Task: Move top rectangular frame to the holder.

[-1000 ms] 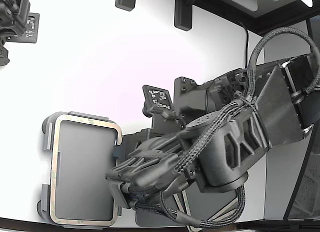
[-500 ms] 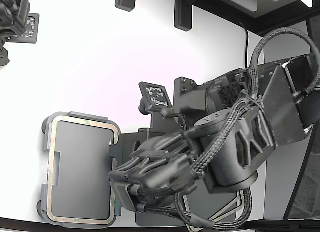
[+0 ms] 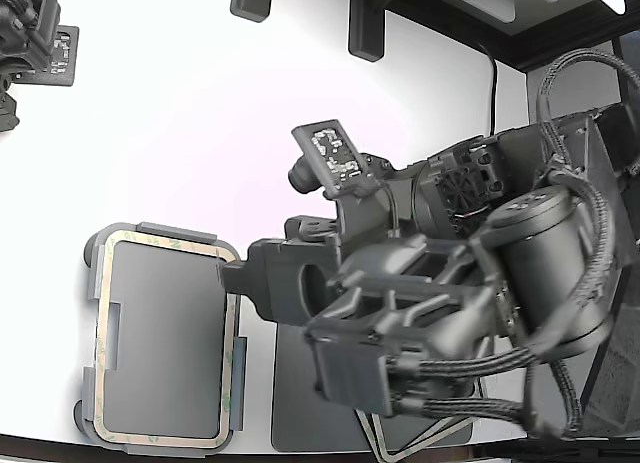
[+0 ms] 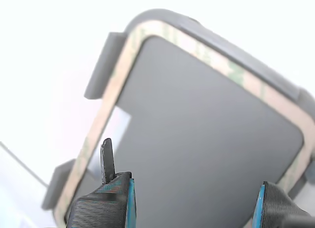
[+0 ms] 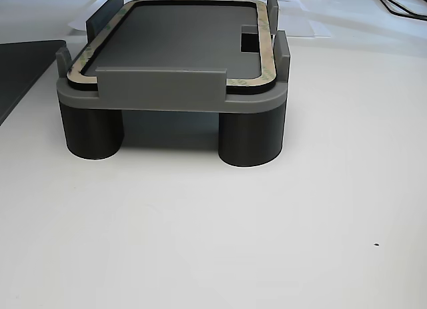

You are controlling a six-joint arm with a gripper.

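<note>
The beige-tan rectangular frame (image 3: 165,245) lies flat inside the light grey holder (image 3: 92,283) at the exterior view's lower left. In the other view the frame (image 5: 265,49) sits within the raised tabs of the holder (image 5: 160,89), which stands on round legs. In the wrist view the frame (image 4: 114,87) and the holder's rim (image 4: 221,38) fill the picture. My gripper (image 4: 189,201) hovers over them, its fingers (image 4: 106,159) wide apart with nothing between them. In the exterior view my gripper (image 3: 230,276) is at the holder's right edge.
A darker grey flat mat (image 3: 300,408) lies right of the holder under my arm, with part of another frame (image 3: 375,445) showing at its lower edge. A second arm (image 3: 25,33) sits at the far upper left. Black stands (image 3: 365,28) line the table's top edge.
My arm has swung and risen from the holder's lower right edge toward the exterior view's right. The frame has stayed in the holder.
</note>
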